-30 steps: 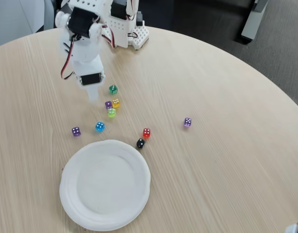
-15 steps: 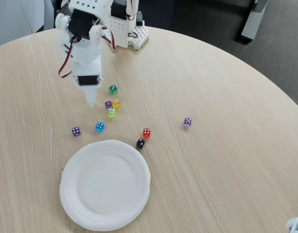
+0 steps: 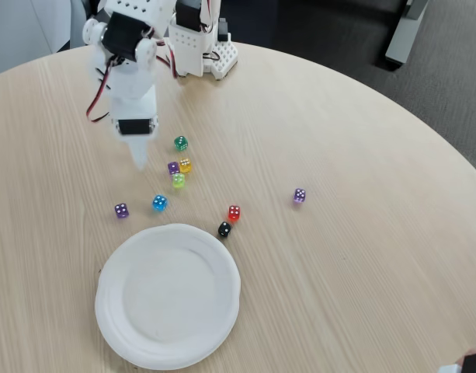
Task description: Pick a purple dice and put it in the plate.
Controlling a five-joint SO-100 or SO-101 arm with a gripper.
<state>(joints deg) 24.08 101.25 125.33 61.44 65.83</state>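
The purple dice (image 3: 122,210), a deep violet cube with white pips, lies on the wooden table just above the plate's upper left rim. The plate (image 3: 168,299), large, round and white, sits empty at the near side of the table. My white gripper (image 3: 139,161) points down over the table. Its fingers show as one narrow tip, part open with nothing held. The tip hovers above and slightly right of the purple dice, left of a cluster of dice.
A cluster lies right of the tip: a green die (image 3: 181,143), a duller purple die (image 3: 173,167), a yellow die (image 3: 185,165) and a lime die (image 3: 178,180). Blue (image 3: 159,203), red (image 3: 234,212), black (image 3: 224,229) and lilac (image 3: 299,196) dice lie scattered. The arm's base (image 3: 199,39) stands at the far edge.
The arm has swung a little to the left in the fixed view, carrying the gripper tip away from the cluster. No die or plate has moved.
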